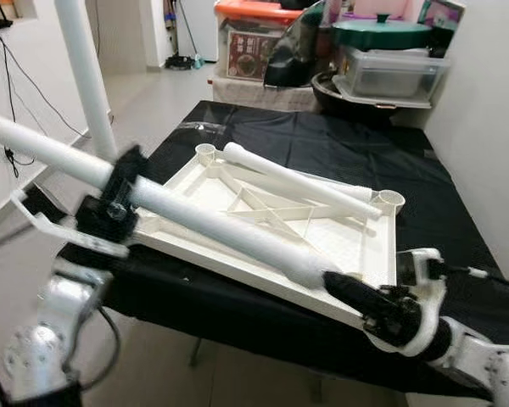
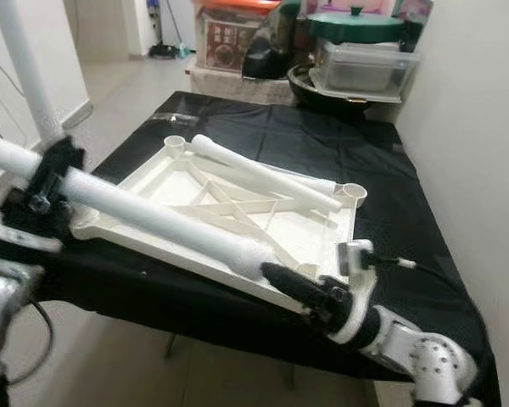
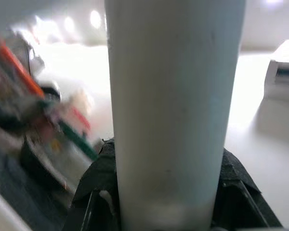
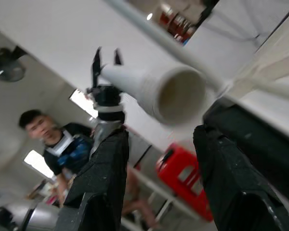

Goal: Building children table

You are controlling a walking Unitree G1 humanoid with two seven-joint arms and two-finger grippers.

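A long white table leg (image 1: 212,225) slants across the near side of the upturned white tabletop (image 1: 356,242), which lies on a black-covered table. My left gripper (image 1: 119,191) is shut on the leg near its upper end, and the tube sits between the black fingers (image 3: 96,192). The leg's threaded open end (image 4: 176,94) hangs just in front of my right gripper (image 1: 349,292), whose fingers (image 4: 106,168) stand open on either side without touching it. A second leg (image 1: 297,178) lies across the tabletop between two corner sockets (image 1: 390,202). Another white leg (image 1: 85,68) stands upright at the near left.
Storage boxes (image 1: 390,72), a green pot lid (image 1: 380,32) and a black bag crowd the far end of the table. A white wall runs along the right. Tiled floor (image 1: 153,102) and cables lie to the left. A person (image 4: 55,139) stands beyond the left arm.
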